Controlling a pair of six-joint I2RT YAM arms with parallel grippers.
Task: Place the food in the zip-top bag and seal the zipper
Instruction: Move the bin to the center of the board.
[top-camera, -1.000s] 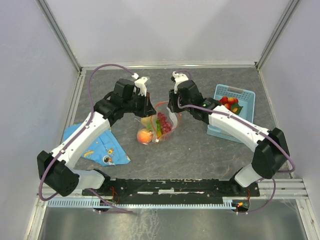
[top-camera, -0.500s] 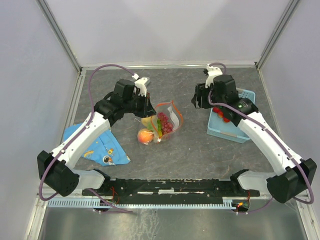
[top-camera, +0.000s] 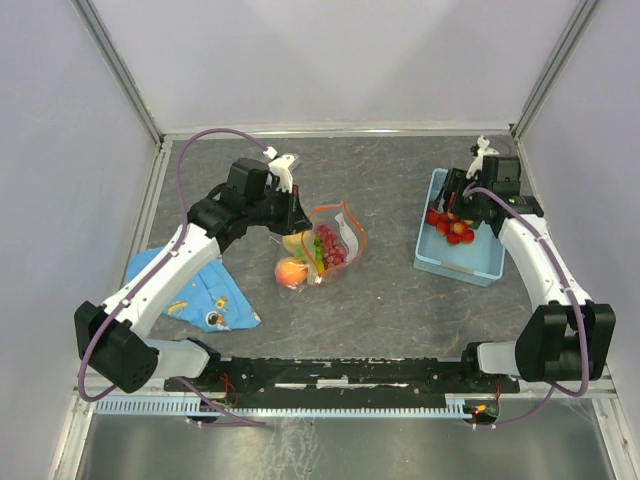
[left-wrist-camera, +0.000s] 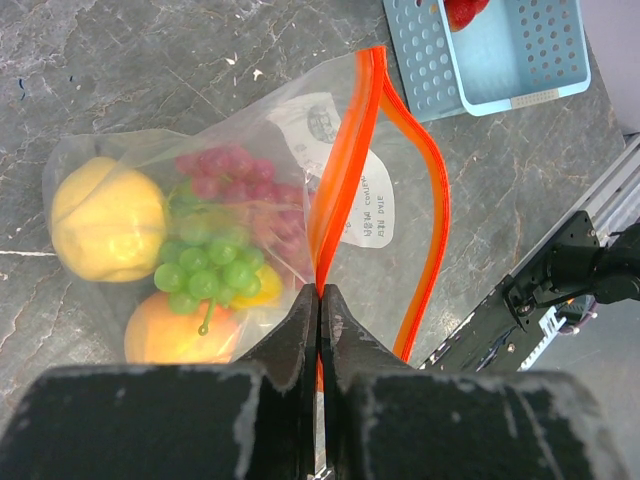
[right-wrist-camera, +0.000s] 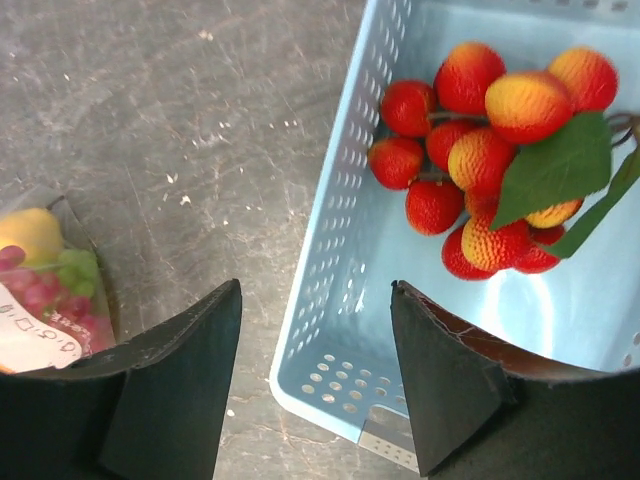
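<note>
Movement on the right side: the right gripper (top-camera: 452, 208), which was sitting at the bag's mouth a second ago and was halfway across half a second ago, is now hanging over the light-blue basket (top-camera: 465, 266) at the right of the table (top-camera: 400, 295). Its wrist view is showing the fingers spread wide with nothing between them, the basket's perforated wall below, and the strawberry bunch (right-wrist-camera: 480, 130) with its green leaf lying inside the basket.

The left gripper (top-camera: 297, 214) is not budging. It is staying clenched on the zipper (left-wrist-camera: 346, 165), pinching the near lip of the orange-red strip right at its fingertips.

The zip-top bag (top-camera: 327, 247) is lying mid-table, between the two arms and just right of the blue cloth (top-camera: 190, 290). In the top view its long axis is running diagonally, closed bottom toward the near left, mouth pointing far right toward the basket. The mouth is gaping, the second lip bowing away from the pinched one. Inside are showing a yellow lemon (left-wrist-camera: 105, 220), green grapes (left-wrist-camera: 205, 270), purple grapes (left-wrist-camera: 235, 175) and the peach (left-wrist-camera: 170, 335), with the white label (left-wrist-camera: 375, 210) near the mouth.
</note>
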